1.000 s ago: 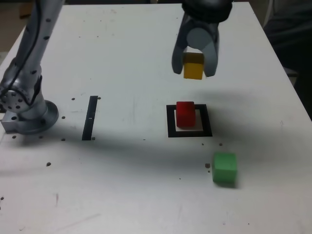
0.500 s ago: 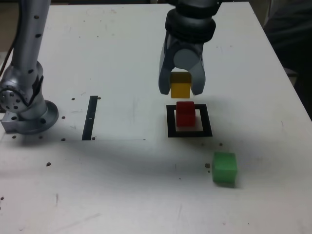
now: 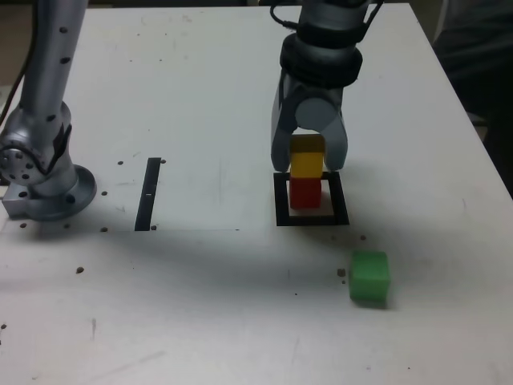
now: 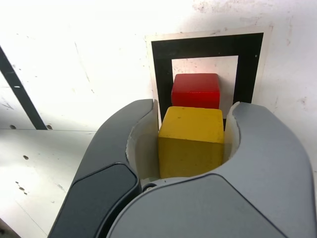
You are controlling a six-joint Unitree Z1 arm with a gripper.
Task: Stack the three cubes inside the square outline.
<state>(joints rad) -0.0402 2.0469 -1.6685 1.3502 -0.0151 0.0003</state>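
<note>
Gripper (image 3: 309, 164) closed on the yellow cube (image 3: 307, 158), one curved finger on each flank. Yellow cube overlaps the far part of the red cube (image 3: 305, 194) in the exterior view; can't tell if they touch or if there's a gap. Red cube sits inside the square outline (image 3: 282, 210), on its pale centre, toward the left side in the exterior view, some bare centre showing to its right. Green cube (image 3: 369, 277) is on the table (image 3: 200, 321), outside the outline, near side and to the right in the exterior view, apart from it. Nearest other item: thin black strip (image 3: 148, 194), flat on the table well left of the outline, small pale marks along it. Far left: metal base (image 3: 52, 192) with round flange, grey arm link (image 3: 50, 72) rising from it, dark cable alongside. Dark folded material (image 3: 473, 64) past the table's right edge. In the way: fingers and yellow cube hide the outline's far edge in the exterior view. Materials: cubes plain, solid colour, flat faces, crisp edges; yellow has one bright face, one shaded. Fingers smooth grey shells, hooked, with pale inner linings, rough along the rim. Outline matte black, square corners. Table white, scuffed, scratched, dotted with small dark holes or spots, thin seam running across.
</note>
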